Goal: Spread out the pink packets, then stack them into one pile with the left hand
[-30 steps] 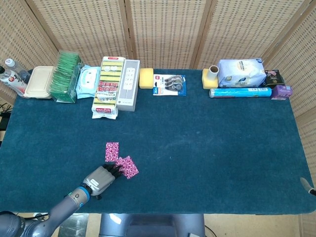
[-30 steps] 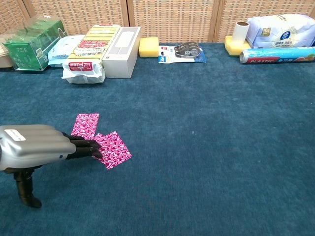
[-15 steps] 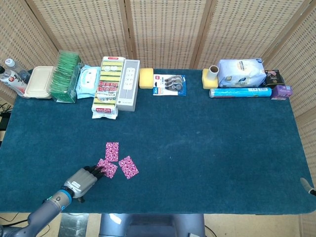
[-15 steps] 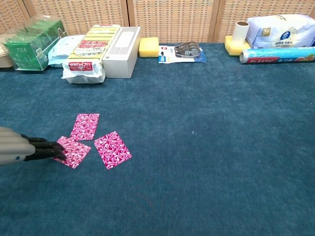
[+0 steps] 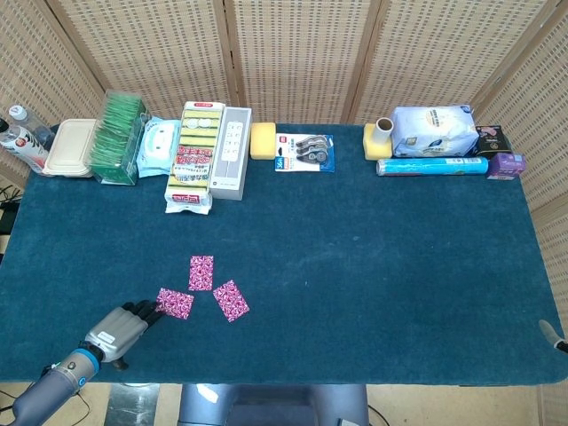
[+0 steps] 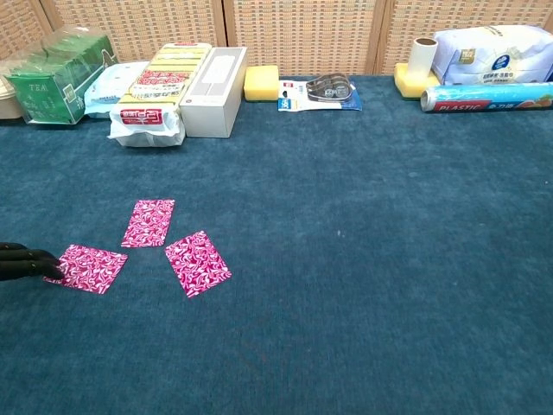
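Observation:
Three pink patterned packets lie flat and apart on the blue table cloth at the front left. One packet [image 5: 201,272] [image 6: 149,222] is farthest back, one [image 5: 231,300] [image 6: 198,263] sits to the right, and one [image 5: 175,303] [image 6: 86,268] lies at the left. My left hand [image 5: 118,328] reaches from the front left corner, its dark fingertips [image 6: 30,262] touching the left edge of the left packet. Only the tip of my right hand [image 5: 552,334] shows at the table's right front edge; its fingers are hidden.
Along the back edge stand a green tea box [image 5: 118,138], wipes [image 5: 158,146], a sponge pack [image 5: 193,155], a white box [image 5: 231,151], a yellow sponge [image 5: 264,140], a tape pack [image 5: 304,152], a tissue bag [image 5: 434,130] and a blue roll [image 5: 432,166].
My left hand has drawn back to the left, sliding one packet out from beside the right packet. The three packets now lie separate.

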`<state>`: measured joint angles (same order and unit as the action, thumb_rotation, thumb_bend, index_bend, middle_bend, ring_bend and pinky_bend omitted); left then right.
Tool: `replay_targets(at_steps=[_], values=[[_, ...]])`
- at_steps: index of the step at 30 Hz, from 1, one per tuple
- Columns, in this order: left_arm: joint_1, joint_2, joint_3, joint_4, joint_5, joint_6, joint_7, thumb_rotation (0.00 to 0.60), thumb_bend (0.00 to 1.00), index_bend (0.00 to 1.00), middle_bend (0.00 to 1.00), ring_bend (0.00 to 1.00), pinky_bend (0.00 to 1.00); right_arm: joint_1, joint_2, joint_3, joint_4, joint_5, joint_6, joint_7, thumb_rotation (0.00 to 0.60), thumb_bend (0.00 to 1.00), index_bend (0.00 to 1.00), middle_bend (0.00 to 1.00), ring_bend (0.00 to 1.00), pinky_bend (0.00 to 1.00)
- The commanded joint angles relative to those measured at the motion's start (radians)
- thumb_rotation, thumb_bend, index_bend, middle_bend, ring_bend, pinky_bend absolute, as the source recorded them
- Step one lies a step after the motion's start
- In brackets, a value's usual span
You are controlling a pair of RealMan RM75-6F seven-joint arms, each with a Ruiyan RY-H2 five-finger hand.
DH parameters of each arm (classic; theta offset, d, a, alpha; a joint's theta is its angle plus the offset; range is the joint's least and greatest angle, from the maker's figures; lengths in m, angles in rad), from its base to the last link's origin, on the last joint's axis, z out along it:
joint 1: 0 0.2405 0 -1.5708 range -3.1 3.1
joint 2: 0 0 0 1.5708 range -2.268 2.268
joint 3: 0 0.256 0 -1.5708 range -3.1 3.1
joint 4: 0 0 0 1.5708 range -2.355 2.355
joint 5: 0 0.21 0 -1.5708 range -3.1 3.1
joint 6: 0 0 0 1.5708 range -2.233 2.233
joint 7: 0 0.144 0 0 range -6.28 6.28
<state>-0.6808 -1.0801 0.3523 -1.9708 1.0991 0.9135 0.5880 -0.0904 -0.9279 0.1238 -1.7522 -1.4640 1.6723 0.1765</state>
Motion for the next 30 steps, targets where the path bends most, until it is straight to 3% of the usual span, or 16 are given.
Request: replay_targets(at_steps=[1, 7, 10, 13, 21, 30], values=[[0.030, 0.040, 0.010, -0.013, 0.059, 0.027, -0.039, 0.600, 0.08, 0.00, 0.00, 0.00, 0.14, 0.000, 0.000, -0.001, 0.000, -0.001, -0.001, 0.000, 0.600, 0.23, 0.18, 0.05, 0.00, 0.00], [0.070, 0.073, -0.021, -0.006, 0.274, 0.106, -0.169, 0.600, 0.09, 0.00, 0.00, 0.00, 0.14, 0.000, -0.001, -0.002, -0.003, -0.004, 0.000, -0.004, 0.600, 0.23, 0.18, 0.05, 0.00, 0.00], [0.081, 0.046, -0.050, 0.054, 0.404, 0.143, -0.263, 0.600, 0.11, 0.00, 0.00, 0.00, 0.14, 0.000, -0.002, -0.003, -0.003, -0.006, -0.001, -0.007, 0.600, 0.23, 0.18, 0.05, 0.00, 0.00], [0.072, -0.005, -0.092, 0.118, 0.452, 0.147, -0.312, 0.600, 0.13, 0.00, 0.00, 0.00, 0.14, 0.001, -0.002, -0.003, -0.003, -0.006, -0.001, -0.008, 0.600, 0.23, 0.18, 0.05, 0.00, 0.00], [0.037, -0.201, -0.202, 0.315, 0.507, 0.128, -0.399, 0.600, 0.17, 0.13, 0.00, 0.00, 0.14, 0.005, -0.003, -0.001, 0.002, 0.001, -0.010, -0.007, 0.600, 0.23, 0.18, 0.05, 0.00, 0.00], [-0.009, -0.329, -0.277, 0.360, 0.406, 0.003, -0.272, 0.600, 0.18, 0.14, 0.00, 0.00, 0.14, 0.006, -0.002, 0.000, 0.004, 0.004, -0.013, 0.000, 0.600, 0.23, 0.18, 0.05, 0.00, 0.00]])
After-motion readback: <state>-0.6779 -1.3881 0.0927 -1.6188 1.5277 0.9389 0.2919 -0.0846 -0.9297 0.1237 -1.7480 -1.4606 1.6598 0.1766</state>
